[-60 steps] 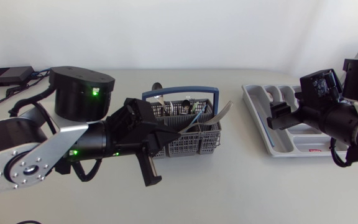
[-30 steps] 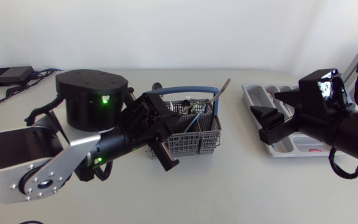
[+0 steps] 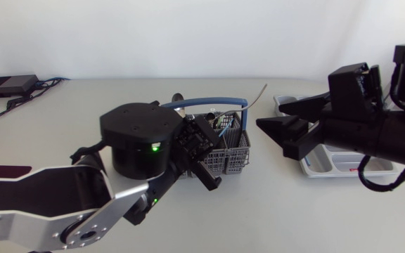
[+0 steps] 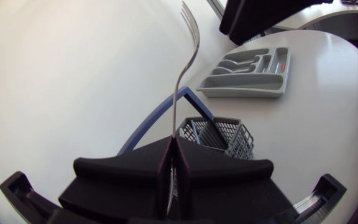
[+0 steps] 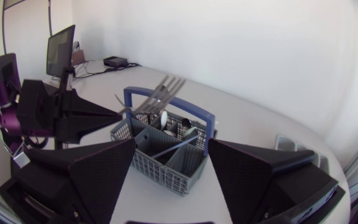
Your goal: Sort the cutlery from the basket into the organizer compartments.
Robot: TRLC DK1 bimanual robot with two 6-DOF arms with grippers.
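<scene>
Fork and arms, a second on: our left arm has swung in along the table's near edge and raised the fork clear of the basket. Our right arm has come off the organizer toward the table's middle.
Head view, left gripper: our left gripper hangs over the basket's near wall, clamped on the fork's handle end. The tines point up and toward our right arm, we judge to offer them across.
Head view, right gripper: our right gripper is spread wide between basket and organizer, near the tines but apart from them. We read this as a handover not yet made.
Head view, organizer: it lies at the table's right edge, partly behind our right arm, so we cannot tell what it holds.
Left wrist view, fork: the handle is pinched from both sides between our fingers, and the shaft rises ahead. The basket is below it and the organizer well beyond.
Right wrist view, right gripper: our fingers stand far apart and grip nothing. The basket is ahead, with the fork's tines above its blue handle.
</scene>
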